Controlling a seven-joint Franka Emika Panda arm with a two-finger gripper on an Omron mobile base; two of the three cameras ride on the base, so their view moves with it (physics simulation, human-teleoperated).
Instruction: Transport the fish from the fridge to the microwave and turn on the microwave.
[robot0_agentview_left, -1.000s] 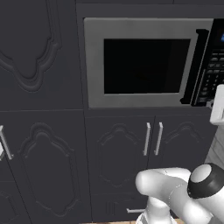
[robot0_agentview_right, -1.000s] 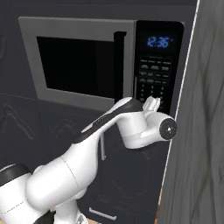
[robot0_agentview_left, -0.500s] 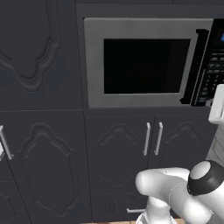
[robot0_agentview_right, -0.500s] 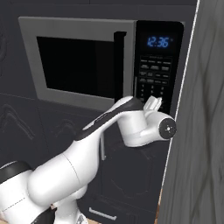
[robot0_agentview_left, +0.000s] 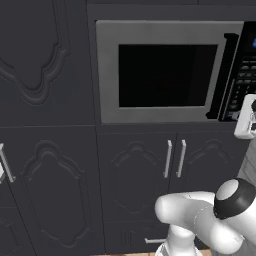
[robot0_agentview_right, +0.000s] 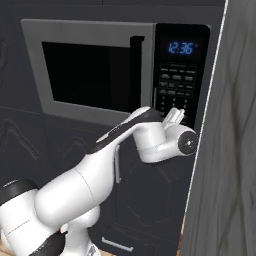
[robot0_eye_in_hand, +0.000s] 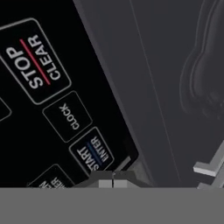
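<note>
- Hand view: gripper (robot0_eye_in_hand: 113, 175) had its fingers together and empty, tips just below the START/ENTER key (robot0_eye_in_hand: 92, 155), so one blunt point could press it.
- Right base view: microwave (robot0_agentview_right: 95, 70) door sat closed; I judged the fish inside, hidden behind the dark window.
- Keypad panel (robot0_agentview_right: 179, 82) clock was lit; start not yet confirmed.
</note>
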